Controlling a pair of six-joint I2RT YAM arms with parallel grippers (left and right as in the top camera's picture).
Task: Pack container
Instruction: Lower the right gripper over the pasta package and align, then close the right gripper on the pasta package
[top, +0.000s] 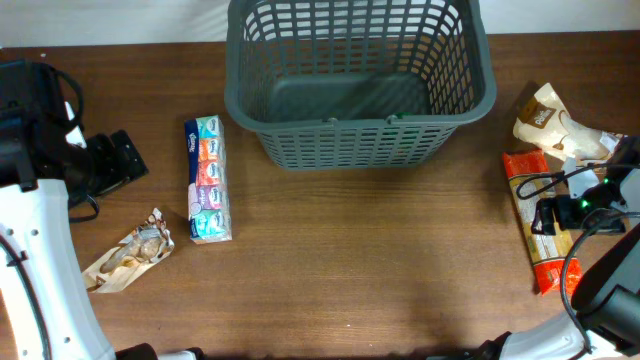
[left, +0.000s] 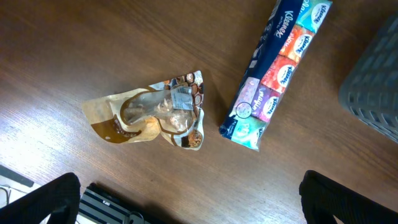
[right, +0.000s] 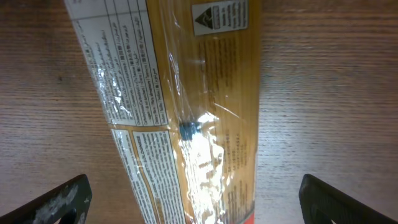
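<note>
Directly beneath the right claw (right: 193, 186), whose jaws stand wide apart and hold nothing, lies a long pasta packet (right: 186, 106) running lengthwise between the fingers. The left claw (left: 189, 186) is likewise spread and empty, with a brown snack pouch (left: 155, 115) just ahead of it and a Kleenex tissue multipack (left: 273, 68) ahead and to its right.

The container (top: 350, 145) stands empty, forward of both claws and between them, well apart from each.

Handling, judged:
- Container: light, stiff moulded plastic. It is likely to slide if nudged, so lower items in without pushing on the wall.
- Pasta packet: glossy film, probably slippery, with brittle contents. Grip across the narrow width at mid-length.

Limits of view:
- The container's far rim is cut off at the overhead frame's top edge, and its handles cannot be made out.
- Both packet ends fall outside the right wrist view, and overhead the arm covers part of the packet.
</note>
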